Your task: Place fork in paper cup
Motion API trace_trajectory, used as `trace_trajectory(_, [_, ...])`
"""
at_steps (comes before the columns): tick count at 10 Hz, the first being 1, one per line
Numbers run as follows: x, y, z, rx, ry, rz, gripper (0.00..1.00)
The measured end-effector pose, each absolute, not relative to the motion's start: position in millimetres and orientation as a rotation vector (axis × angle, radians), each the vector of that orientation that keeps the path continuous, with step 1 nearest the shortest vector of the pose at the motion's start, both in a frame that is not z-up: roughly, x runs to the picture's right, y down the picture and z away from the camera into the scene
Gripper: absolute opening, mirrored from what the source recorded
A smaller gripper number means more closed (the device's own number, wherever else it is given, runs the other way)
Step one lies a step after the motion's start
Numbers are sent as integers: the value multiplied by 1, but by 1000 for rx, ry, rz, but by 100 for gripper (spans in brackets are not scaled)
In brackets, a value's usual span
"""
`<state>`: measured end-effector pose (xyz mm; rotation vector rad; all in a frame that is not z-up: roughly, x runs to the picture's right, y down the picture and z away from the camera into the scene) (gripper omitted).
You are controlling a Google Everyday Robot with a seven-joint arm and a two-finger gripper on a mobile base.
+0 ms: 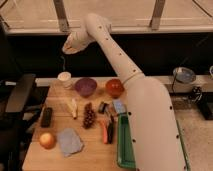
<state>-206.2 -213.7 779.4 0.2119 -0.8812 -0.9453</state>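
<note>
Camera view: tool (69, 48) raised over far-left tabletop (90, 150), closed on fork (63, 64) hanging straight down, tip just above cup (64, 80). Purple bowl (85, 87) right of cup.

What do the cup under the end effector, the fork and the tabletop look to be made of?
The paper cup looks like matte white paper: pale, dull, tapered. The fork, hanging from the end effector above the cup, reads as thin metal, a slim greyish line, though too small to be sure. The table seems to be light unfinished wood, tan with a faint grain.
</note>
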Motion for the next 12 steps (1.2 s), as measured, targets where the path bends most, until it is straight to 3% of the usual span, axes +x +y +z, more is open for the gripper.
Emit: trace_trajectory(12, [-215,-159,872,157,-915,-898,0])
